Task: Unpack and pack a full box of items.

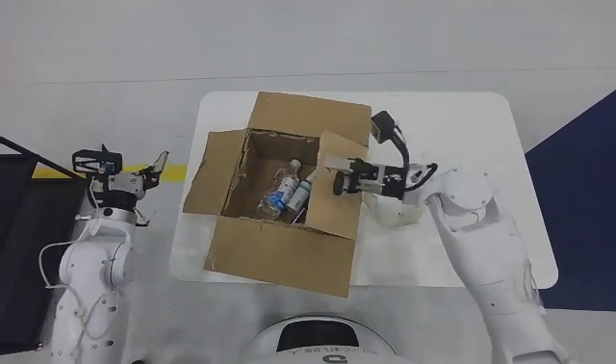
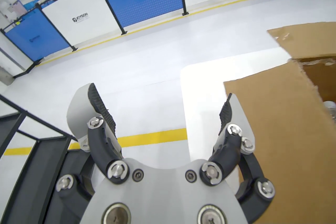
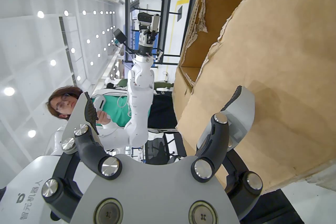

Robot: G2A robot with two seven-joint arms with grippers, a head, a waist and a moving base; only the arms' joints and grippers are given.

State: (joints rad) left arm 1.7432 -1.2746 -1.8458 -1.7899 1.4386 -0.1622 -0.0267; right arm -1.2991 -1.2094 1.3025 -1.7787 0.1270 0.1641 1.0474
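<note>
As I read the top view, I log one cardboard box [image 1: 308,114], brown and corrugated, standing mouth-up at centre frame on the left half of a white, round-cornered table [image 1: 462,133]. Three flaps are folded outward; the right-hand one leans inward over the opening. The widest lies toward the lower edge of the frame, and the fold lines show ragged, torn paper. The box sits slightly skewed to the table's edges.

Contents, item 1: clear plastic bottle [image 1: 279,193], lying flat on the box floor, long axis running lower left to upper right, neck toward the upper right.
Item 2: second bottle [image 1: 301,193] with blue on it, just beside the first and roughly parallel.

Right gripper [image 3: 162,97]: released, jaws wide apart, nothing grasped. It sits at the box's right-hand flap. One ribbed fingertip [image 3: 237,93] lies close to the cardboard's outer face; I cannot tell whether it touches.

Left gripper [image 2: 160,96]: released, jaws spread, empty. It is off the table at the left of the frame, above pale floor with a yellow line [image 2: 155,137].

Sundry: white crumpled item [image 1: 397,213] on the table beside the right arm; I cannot tell what it is.
</note>
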